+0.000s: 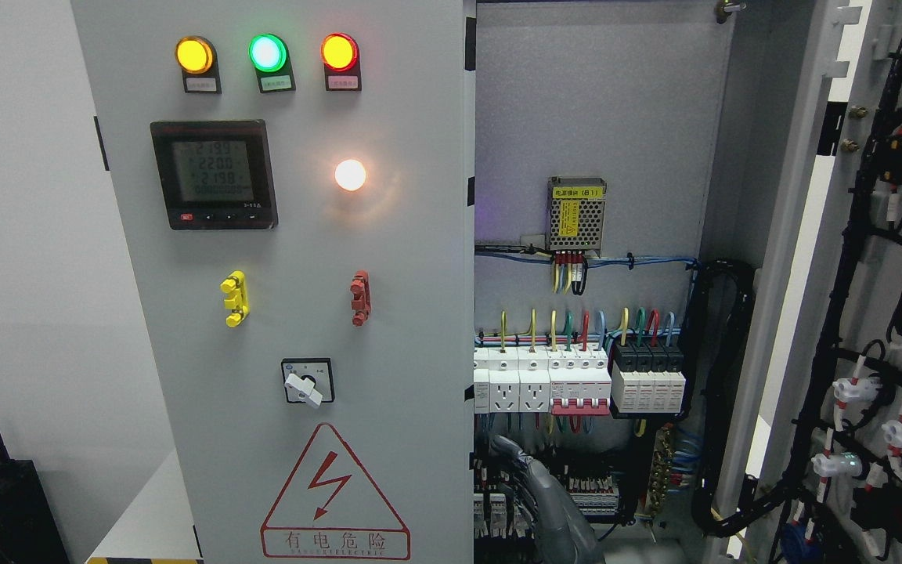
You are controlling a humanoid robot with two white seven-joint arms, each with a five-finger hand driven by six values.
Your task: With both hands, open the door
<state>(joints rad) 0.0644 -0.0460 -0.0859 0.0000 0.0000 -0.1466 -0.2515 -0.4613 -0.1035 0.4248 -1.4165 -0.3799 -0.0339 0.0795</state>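
Note:
The electrical cabinet has two doors. The left door (302, 235) is closed and carries three indicator lamps, a digital meter (214, 174), a lit white lamp, yellow and red handles and a rotary switch (306, 382). The right door (882, 329) is swung wide open to the right, its inner face covered with black wiring. My right hand (525, 482), grey, rises from the bottom edge inside the opening, just right of the left door's free edge. Its fingers (504, 448) are stretched up and slightly bent, and hold nothing. My left hand is out of view.
Inside the cabinet (592, 102) are a small power supply (576, 213), a row of sockets and breakers (576, 380) and wire bundles, close above and behind my hand. A black box (5, 509) stands at the lower left by the white wall.

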